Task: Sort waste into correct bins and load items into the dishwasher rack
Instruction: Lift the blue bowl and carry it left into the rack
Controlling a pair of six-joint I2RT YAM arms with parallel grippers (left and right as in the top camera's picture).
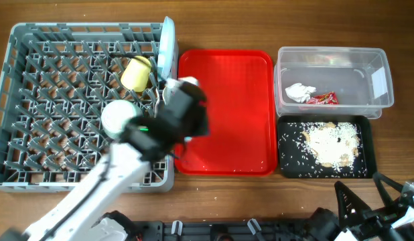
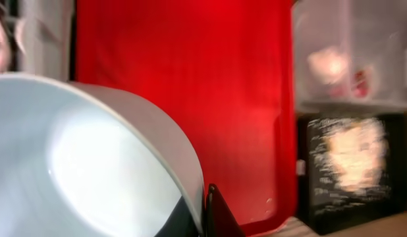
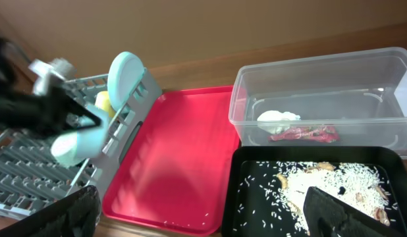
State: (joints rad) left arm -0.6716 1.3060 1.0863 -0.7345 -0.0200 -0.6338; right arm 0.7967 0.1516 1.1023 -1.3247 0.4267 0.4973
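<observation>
My left gripper is shut on the rim of a white cup. In the overhead view the gripper holds the cup over the left edge of the red tray. The cup also shows in the right wrist view. A yellow cup and an upright pale blue plate stand in the rack. My right gripper is open and empty at the table's front edge, in front of the black bin. Its fingers frame the right wrist view.
A red tray with a few rice grains lies in the middle. A clear bin at the back right holds a white tissue and a red wrapper. The black bin holds rice and food scraps.
</observation>
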